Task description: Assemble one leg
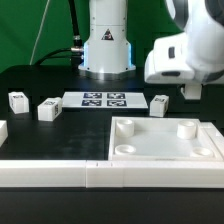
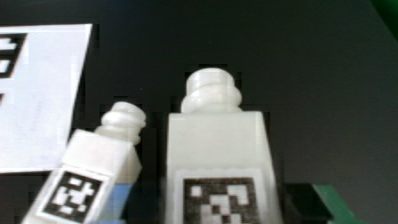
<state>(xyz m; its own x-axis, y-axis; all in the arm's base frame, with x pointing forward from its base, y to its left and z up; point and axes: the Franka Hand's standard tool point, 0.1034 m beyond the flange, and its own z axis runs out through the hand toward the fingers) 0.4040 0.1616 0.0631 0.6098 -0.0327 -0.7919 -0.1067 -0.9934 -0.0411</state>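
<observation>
In the wrist view a white leg (image 2: 222, 140) with a rounded peg end and a marker tag stands close up between my gripper's (image 2: 222, 208) dark jaws, which press on its two sides. A second leg (image 2: 98, 165) lies tilted just beside it on the black table; in the exterior view it (image 1: 160, 101) sits near the marker board's end. My gripper (image 1: 190, 92) hangs at the exterior view's right, above the far edge of the white tray (image 1: 165, 150). The held leg shows there just under the fingers. Two more legs (image 1: 17, 100) (image 1: 47, 110) lie at the exterior view's left.
The marker board (image 1: 104, 99) lies in front of the robot base (image 1: 105, 45) and shows in the wrist view (image 2: 36, 90). A long white rail (image 1: 60, 175) runs along the front edge. The tray has round corner sockets (image 1: 187, 128).
</observation>
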